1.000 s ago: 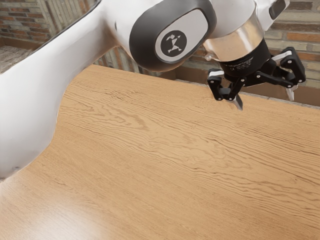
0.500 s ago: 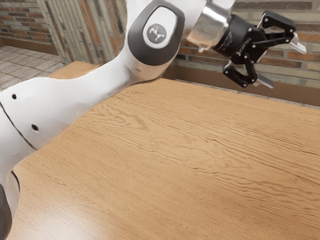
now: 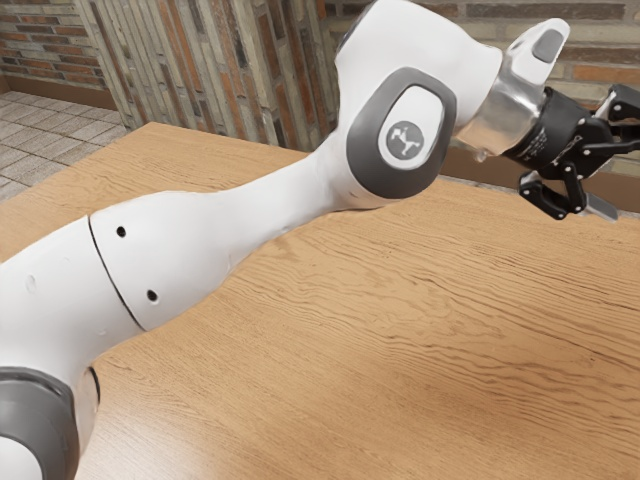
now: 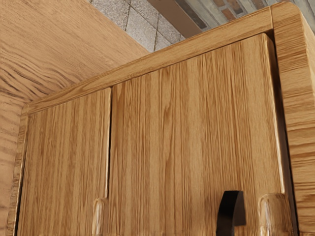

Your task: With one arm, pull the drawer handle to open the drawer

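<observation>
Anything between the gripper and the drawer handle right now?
Nothing visible. The open gripper hangs in free air, and the wrist view shows the cabinet front and its wooden handles with nothing in front of them.

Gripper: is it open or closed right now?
Open. In the exterior view the gripper has its two fingers spread wide apart, with nothing between them.

Wood-grain drawer (image 4: 197, 128) — rounded wooden handle (image 4: 274, 214)
</observation>
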Robot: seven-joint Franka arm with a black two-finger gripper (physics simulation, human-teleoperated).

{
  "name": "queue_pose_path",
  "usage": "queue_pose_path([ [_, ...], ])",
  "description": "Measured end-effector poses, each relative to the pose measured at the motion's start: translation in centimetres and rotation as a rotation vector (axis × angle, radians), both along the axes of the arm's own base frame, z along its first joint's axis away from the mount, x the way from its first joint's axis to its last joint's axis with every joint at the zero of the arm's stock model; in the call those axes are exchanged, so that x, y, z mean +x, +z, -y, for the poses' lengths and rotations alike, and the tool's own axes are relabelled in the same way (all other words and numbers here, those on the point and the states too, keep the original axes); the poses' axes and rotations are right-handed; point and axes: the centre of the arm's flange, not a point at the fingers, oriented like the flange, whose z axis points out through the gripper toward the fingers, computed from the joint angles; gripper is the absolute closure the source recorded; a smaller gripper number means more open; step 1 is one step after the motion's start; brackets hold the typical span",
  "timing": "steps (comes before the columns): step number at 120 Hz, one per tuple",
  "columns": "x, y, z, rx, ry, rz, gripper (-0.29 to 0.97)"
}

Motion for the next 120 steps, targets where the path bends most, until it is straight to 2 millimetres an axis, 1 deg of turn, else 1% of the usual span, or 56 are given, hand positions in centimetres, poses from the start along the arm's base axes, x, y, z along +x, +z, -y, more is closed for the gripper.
queue_pose_path([
  [8,-0.4,-0.3,1.5,0.035,-0.016,0.006,0.0],
  [24,-0.8,-0.6,2.5,0.065,-0.019,0.003,0.0],
  [41,-0.7,-1.0,2.6,0.073,-0.01,-0.01,0.0],
  [54,-0.3,-1.2,1.9,0.072,0.008,-0.015,0.0],
  [62,-0.1,-0.9,1.6,0.063,0.018,-0.011,0.0],
  [68,0.1,-1.0,1.8,0.053,0.02,-0.011,0.0],
  [78,-0.1,-1.5,3.2,0.041,0.009,-0.013,0.0],
  [88,-0.1,-1.9,3.9,0.033,0.007,-0.015,0.0],
  [120,0.5,-3.1,3.7,0.031,0.023,-0.03,0.0],
])
